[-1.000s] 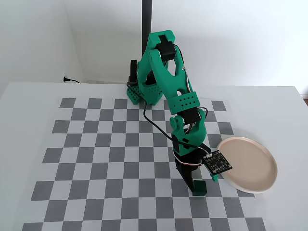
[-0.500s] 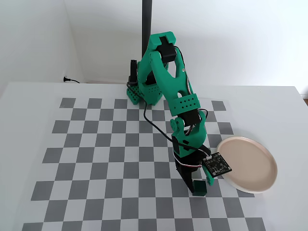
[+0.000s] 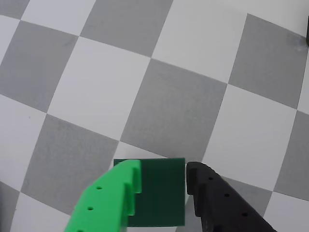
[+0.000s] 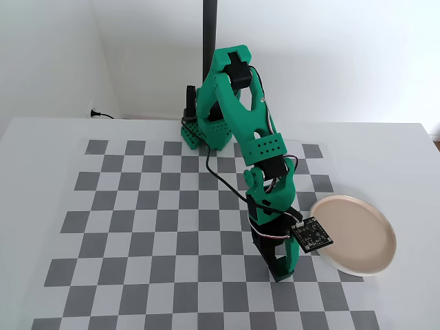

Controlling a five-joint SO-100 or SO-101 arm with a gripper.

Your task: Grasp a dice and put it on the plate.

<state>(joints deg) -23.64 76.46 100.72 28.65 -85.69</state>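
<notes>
The dice (image 3: 161,193), a plain dark green cube, lies beneath my jaws in the wrist view, on the checkered mat. The bright green jaw overlaps its left side and the black jaw is just beside its right edge, but my gripper (image 3: 161,170) is not holding it. In the fixed view my gripper (image 4: 280,269) points down at the mat, just left of the plate (image 4: 357,237); the dice is hidden there by the fingers. The plate is round, pale pinkish-beige and empty, at the mat's right edge.
The checkered mat (image 4: 137,206) covers the white table. The arm's base (image 4: 199,130) and a black pole (image 4: 209,27) stand at the back. A small black camera board (image 4: 313,235) juts from the wrist towards the plate's rim.
</notes>
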